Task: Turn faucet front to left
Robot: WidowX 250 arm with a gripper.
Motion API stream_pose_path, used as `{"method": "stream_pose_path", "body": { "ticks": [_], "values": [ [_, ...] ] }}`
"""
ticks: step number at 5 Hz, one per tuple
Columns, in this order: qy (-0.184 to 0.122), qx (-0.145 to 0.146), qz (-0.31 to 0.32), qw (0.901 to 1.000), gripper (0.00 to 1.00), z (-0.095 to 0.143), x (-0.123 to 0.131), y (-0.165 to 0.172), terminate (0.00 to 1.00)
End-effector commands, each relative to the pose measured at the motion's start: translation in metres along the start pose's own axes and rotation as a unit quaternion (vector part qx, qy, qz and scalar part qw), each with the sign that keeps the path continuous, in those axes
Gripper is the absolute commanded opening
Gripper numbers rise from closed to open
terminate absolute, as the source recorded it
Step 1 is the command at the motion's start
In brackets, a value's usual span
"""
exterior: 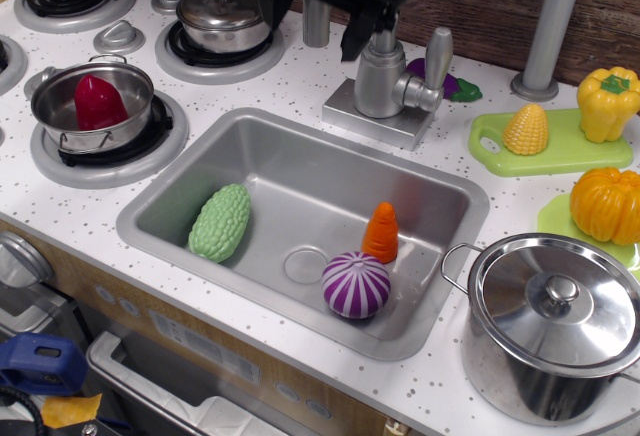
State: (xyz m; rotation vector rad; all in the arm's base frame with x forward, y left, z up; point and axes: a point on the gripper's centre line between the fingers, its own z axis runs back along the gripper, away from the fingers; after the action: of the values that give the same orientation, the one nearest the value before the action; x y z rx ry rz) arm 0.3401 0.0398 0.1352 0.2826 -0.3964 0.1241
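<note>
The grey metallic faucet (379, 78) stands on its square base (372, 122) behind the sink, with its stubby lever (436, 60) to the right. The down-turned end of its spout (316, 22) hangs to the left of the body, over the counter. My black gripper (312, 16) is at the top of the view, above and left of the faucet body. Its fingers (354, 40) are spread wide with the spout end between them, and neither visibly touches it. The upper curve of the spout is hidden behind the gripper.
The sink (190, 178) holds a green gourd (220, 221), a carrot (381, 231) and a purple onion (356, 284). A lidded pot (548, 324) stands front right and a pot with a red vegetable (94, 104) on the left. A grey pole (548, 26) stands back right by a corn cob (526, 129).
</note>
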Motion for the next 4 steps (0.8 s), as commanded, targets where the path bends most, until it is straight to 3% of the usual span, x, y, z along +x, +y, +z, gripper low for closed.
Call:
{"method": "stream_pose_path", "body": {
  "ticks": [1,2,3,4],
  "values": [
    [-0.048,-0.015,0.003,0.9987,1.0,0.01,0.023,0.019,0.0],
    [-0.061,-0.016,0.005,0.998,1.0,0.004,0.027,0.019,0.0],
    [-0.062,-0.022,0.012,0.9978,0.0,-0.003,0.029,0.024,0.0],
    [-0.078,-0.014,0.007,0.9968,0.0,-0.013,0.029,0.037,0.0]
  ]
}}
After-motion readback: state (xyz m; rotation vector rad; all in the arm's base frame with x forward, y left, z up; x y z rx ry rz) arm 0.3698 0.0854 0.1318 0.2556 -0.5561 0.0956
